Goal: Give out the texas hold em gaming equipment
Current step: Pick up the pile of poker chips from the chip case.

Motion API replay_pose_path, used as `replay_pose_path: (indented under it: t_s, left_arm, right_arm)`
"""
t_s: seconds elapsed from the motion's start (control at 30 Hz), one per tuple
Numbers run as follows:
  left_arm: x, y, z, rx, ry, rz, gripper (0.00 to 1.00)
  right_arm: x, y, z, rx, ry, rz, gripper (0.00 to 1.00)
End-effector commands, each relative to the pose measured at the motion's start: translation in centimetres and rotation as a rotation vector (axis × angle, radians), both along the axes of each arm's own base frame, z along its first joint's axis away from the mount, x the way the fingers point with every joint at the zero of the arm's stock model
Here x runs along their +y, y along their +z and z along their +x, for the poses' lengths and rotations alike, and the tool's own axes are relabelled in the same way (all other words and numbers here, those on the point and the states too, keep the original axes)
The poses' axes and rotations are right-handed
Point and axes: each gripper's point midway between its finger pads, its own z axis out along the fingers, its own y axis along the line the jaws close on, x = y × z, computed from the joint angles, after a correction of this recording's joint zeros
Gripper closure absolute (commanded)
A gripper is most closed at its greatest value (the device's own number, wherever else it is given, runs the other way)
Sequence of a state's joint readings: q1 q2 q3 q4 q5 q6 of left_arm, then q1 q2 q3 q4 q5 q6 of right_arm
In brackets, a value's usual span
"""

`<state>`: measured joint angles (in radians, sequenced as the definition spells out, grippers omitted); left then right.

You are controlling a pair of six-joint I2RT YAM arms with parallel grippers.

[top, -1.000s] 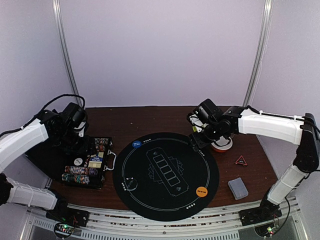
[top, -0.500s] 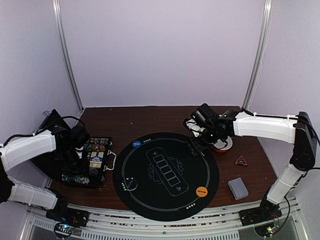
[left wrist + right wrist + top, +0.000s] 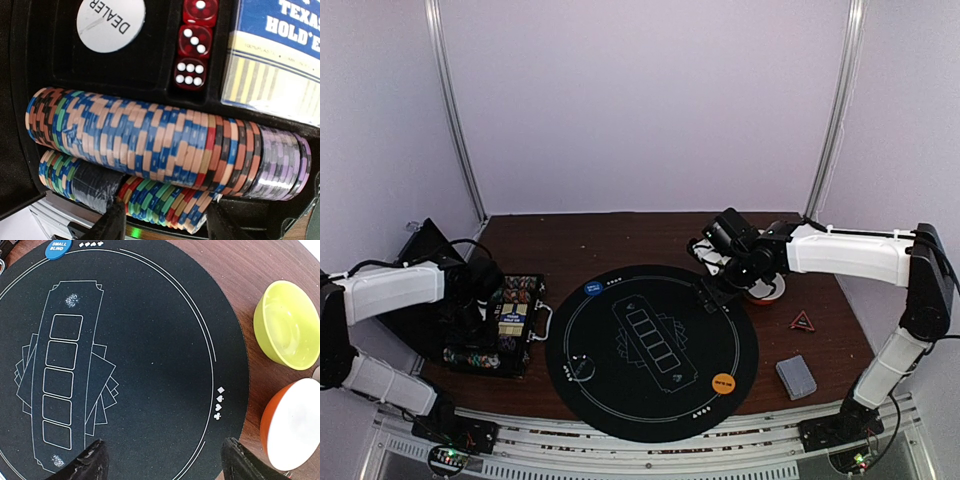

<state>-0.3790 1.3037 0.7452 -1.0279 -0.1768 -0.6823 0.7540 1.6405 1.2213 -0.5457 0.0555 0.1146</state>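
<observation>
An open black case (image 3: 490, 330) on the left holds rows of poker chips (image 3: 150, 140), a white DEALER disc (image 3: 111, 17), red dice (image 3: 195, 45) and a Texas Hold'em card box (image 3: 280, 50). My left gripper (image 3: 167, 222) is down in the case, open, its fingers straddling a stretch of the lower chip row (image 3: 165, 200). On the round black mat (image 3: 650, 400) lie a blue disc (image 3: 592, 290), an orange disc (image 3: 722, 381) and a clear disc (image 3: 582, 367). My right gripper (image 3: 167, 462) hovers open and empty over the mat's right edge. A grey-blue card deck (image 3: 796, 376) and a red triangle (image 3: 803, 321) rest to the right.
A yellow-green bowl (image 3: 287, 325) and a white-orange bowl (image 3: 292, 425) stand just off the mat's right rim, close to my right gripper (image 3: 720, 285). The case lid (image 3: 420, 245) leans open at the far left. Brown table (image 3: 620, 240) runs behind the mat.
My left gripper has dropped from behind the case down onto the chip rows and its jaws have narrowed. The right gripper shifted slightly left early on, then held still.
</observation>
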Motion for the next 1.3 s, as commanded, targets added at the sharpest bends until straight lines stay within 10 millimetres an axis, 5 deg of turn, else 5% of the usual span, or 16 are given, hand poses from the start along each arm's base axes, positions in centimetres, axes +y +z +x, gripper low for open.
replay_pose_path:
  t_s: [0.0,0.13,0.5,1.07,1.27]
  left_arm:
    - [-1.5,-1.0,0.7,-0.013,-0.009,-0.081,0.47]
    - [-1.9,-0.1,0.8,-0.059,0.007,-0.12,0.55]
    - [-3.9,-0.5,0.4,-0.068,-0.055,-0.202,0.46]
    - [-5.9,0.0,0.5,-0.105,-0.151,-0.242,0.46]
    - [-4.5,0.0,0.8,-0.104,-0.126,-0.144,0.43]
  right_arm:
    - [-0.4,-0.3,0.0,0.015,0.001,-0.013,0.2]
    - [-0.3,-0.3,-0.1,0.018,0.004,-0.011,0.2]
    - [-0.6,-0.4,0.3,0.017,-0.005,-0.023,0.2]
    - [-0.6,-0.8,0.2,0.029,0.001,-0.021,0.19]
    - [-0.7,-0.8,0.2,0.033,0.0,-0.021,0.19]
